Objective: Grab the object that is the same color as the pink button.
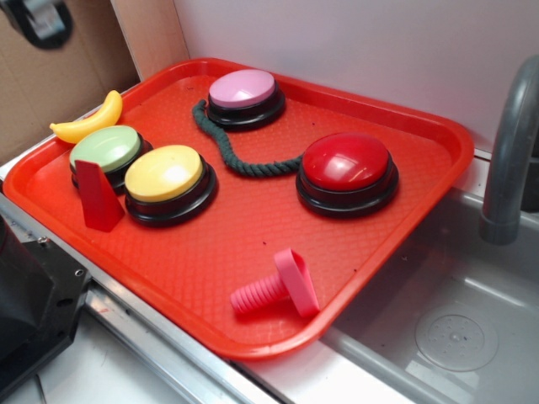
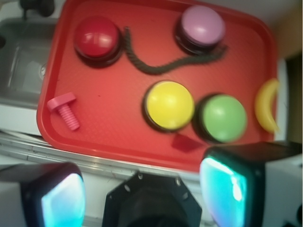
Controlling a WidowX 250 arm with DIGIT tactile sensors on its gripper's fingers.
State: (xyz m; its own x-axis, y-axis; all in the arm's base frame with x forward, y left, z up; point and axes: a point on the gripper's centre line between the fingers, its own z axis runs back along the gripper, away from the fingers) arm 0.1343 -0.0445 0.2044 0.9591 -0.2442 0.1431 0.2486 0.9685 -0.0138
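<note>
The object, a small pink toy bolt [image 1: 274, 289] [image 2: 64, 109], lies on its side near the front corner of the red tray [image 1: 202, 261] [image 2: 113, 137], by the sink. The pink button [image 1: 244, 93] [image 2: 202, 26], a pale pink dome on a black base, stands at the tray's far side. My gripper [image 2: 142, 171] hangs high over the tray's near edge, well away from the bolt. It is open, its fingers [image 2: 64, 196] far apart with nothing between them. In the exterior view a dark part at the top left corner may belong to it.
On the tray stand a red button [image 1: 348, 168] [image 2: 97, 39], a yellow button [image 1: 166, 178] [image 2: 169, 105], a green button [image 1: 107, 150] [image 2: 222, 118], a red wedge block [image 1: 98, 195] and a dark rope [image 1: 240, 151]. A yellow banana [image 1: 88, 118] lies on the tray. A sink [image 1: 455, 320] with a grey faucet [image 1: 509, 143] borders it.
</note>
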